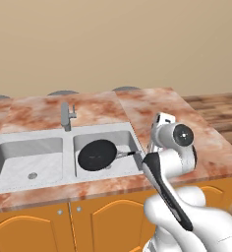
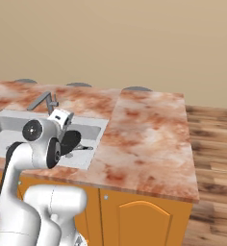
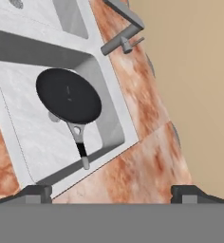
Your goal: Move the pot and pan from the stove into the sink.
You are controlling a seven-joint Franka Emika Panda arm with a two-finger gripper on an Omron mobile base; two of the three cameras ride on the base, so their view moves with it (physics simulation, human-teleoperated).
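One black frying pan (image 1: 96, 155) lies in one double-basin sink (image 1: 19, 142), which has two basins and one angular grey faucet (image 1: 67, 115). Three grey rounded shapes (image 1: 63, 92) peek above the counter's (image 1: 152, 106) far edge. Two orange cabinet doors (image 1: 113, 221) show fully below.

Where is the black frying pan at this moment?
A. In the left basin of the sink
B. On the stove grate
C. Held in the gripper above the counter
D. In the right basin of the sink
D: the pan lies in the right basin of the sink, handle toward the counter, with the open gripper clear of it.
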